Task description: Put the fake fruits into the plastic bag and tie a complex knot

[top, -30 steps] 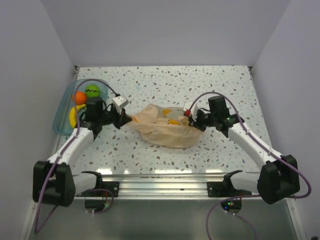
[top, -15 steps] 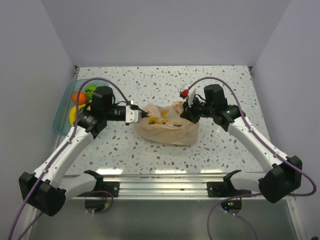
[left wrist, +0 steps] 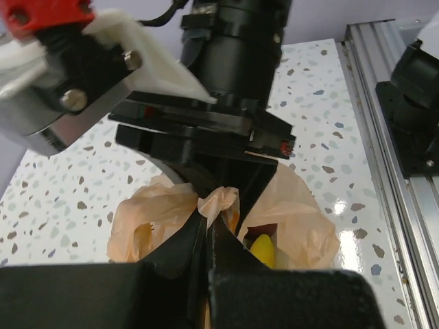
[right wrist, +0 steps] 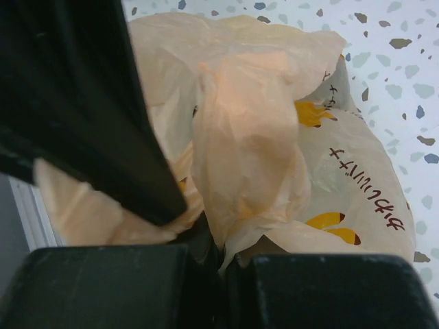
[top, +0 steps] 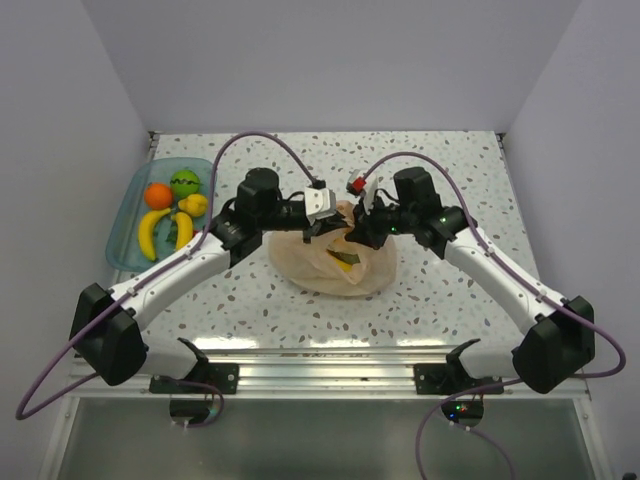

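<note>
Over the table's middle, my left gripper (top: pixel 328 216) and right gripper (top: pixel 360 228), each clamped shut on handles of the thin peach-orange plastic bag (top: pixel 335 268), sit tip to tip directly above it (glossy plastic fruits (top: pixel 157 195) lie far left).

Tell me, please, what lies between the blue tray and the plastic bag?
The top view shows only the left arm crossing the table between blue tray and plastic bag.

top camera: high at near edge, looking down on whole worktop (top: pixel 450 180). wrist cameras: very close on the plastic bag (top: pixel 335 265), common to all views.
</note>
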